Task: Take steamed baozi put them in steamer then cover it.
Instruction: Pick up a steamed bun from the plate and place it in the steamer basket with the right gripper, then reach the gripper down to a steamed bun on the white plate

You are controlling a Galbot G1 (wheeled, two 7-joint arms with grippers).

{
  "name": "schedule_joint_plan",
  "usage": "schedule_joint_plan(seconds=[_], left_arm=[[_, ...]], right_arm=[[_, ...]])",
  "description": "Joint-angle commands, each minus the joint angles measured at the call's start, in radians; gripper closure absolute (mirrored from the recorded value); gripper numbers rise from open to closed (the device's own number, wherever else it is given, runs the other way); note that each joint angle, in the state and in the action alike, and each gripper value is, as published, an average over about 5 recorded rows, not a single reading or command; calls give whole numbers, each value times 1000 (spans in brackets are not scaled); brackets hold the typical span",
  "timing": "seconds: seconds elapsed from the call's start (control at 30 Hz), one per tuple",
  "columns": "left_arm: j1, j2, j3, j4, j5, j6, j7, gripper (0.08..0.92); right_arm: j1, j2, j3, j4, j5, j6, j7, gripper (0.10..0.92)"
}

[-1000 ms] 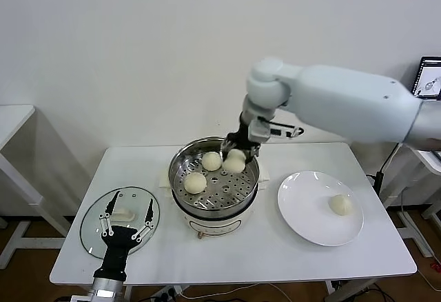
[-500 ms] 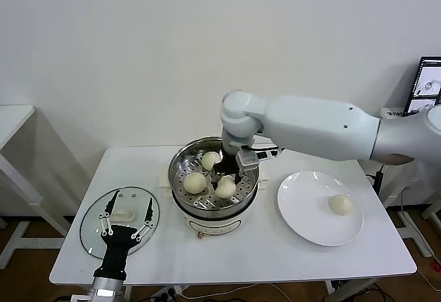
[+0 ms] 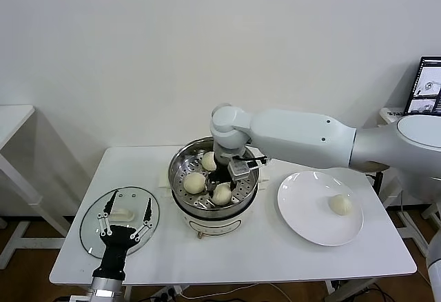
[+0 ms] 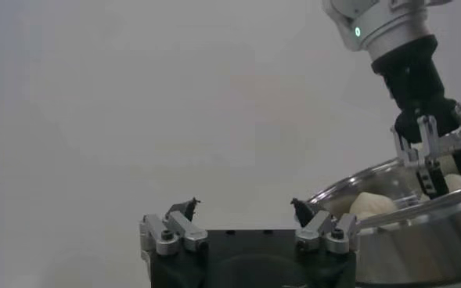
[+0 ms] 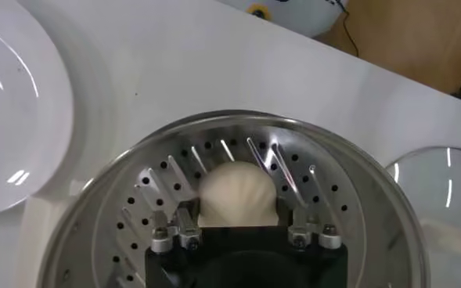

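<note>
White rectangular table point(image 3: 275, 254) carries everything: round shiny stainless-steel steamer basket point(image 3: 180, 165) on a cream-white pot base at centre, flat round white plate point(image 3: 303, 216) toward the right, round clear glass cover point(image 3: 93, 229) with a cream-white centre handle lying flat toward the left. A dark laptop screen point(image 3: 430, 76) sits at the far right edge.

Count: four cream-white domed baozi. Three in the steamer point(image 3: 209, 160) point(image 3: 195, 183) point(image 3: 222, 194), one point(image 3: 340, 205) on the plate.

Right arm reaches across from the right, wrist bent straight down into the basket; right gripper point(image 3: 227, 186) sits over the front bun, fingers partly spread on either side of it, bun resting on the perforated floor in the right wrist view. Can't tell whether the pads touch the dough.

Left gripper point(image 3: 126, 218) hovers high above the table, pointing roughly level, fingers spread wide, nothing between them.
</note>
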Motion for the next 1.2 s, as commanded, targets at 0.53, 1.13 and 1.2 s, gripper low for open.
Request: schedule_joint_plan(seconds=[0.53, 1.13, 1.2], left_arm=[[-12, 4, 13, -5, 2, 20, 0, 177], [-2, 8, 8, -5, 4, 22, 0, 177], [0, 8, 7, -4, 4, 22, 1, 177]], right_arm=[[110, -393, 201, -133, 459, -543, -218, 203], [-220, -640, 184, -456, 503, -845, -185, 203], [-266, -633, 210, -470, 477, -846, -172, 203]])
